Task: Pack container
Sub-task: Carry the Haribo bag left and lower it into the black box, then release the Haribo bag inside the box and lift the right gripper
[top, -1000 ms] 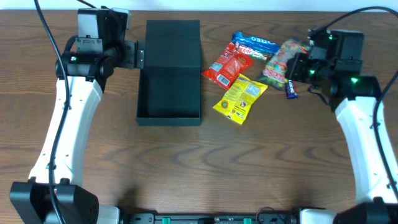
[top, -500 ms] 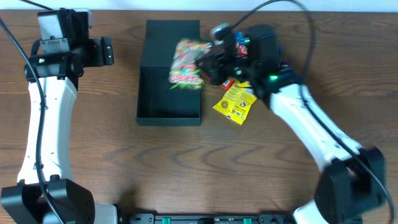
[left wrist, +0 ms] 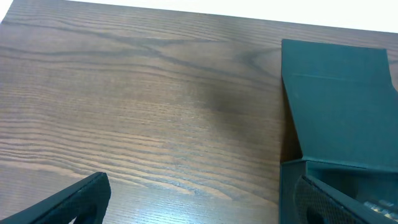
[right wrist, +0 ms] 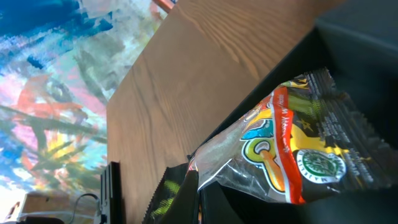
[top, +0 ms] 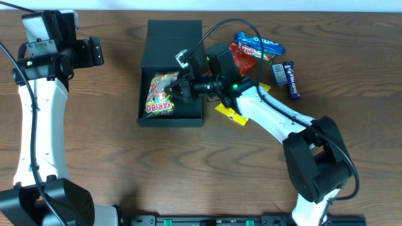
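Charcoal container [top: 174, 37] at upper centre held the gummy bag [top: 158, 95], which the right gripper [top: 179, 90] pinched; a low, flat release looked best. Left gripper [left wrist: 199, 199] stood spread.

Candy bag [top: 160, 95] lies inside the container [top: 171, 121], other packets [top: 257, 45] to its right.

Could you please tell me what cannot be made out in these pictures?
Yellow packet: overhead, mostly hidden under the right arm.
Right gripper: whether it grips the gummy bag; overhead too dark, right wrist view cuts it off at the bottom edge.
Container interior: left wrist view, cut off by the bottom edge.
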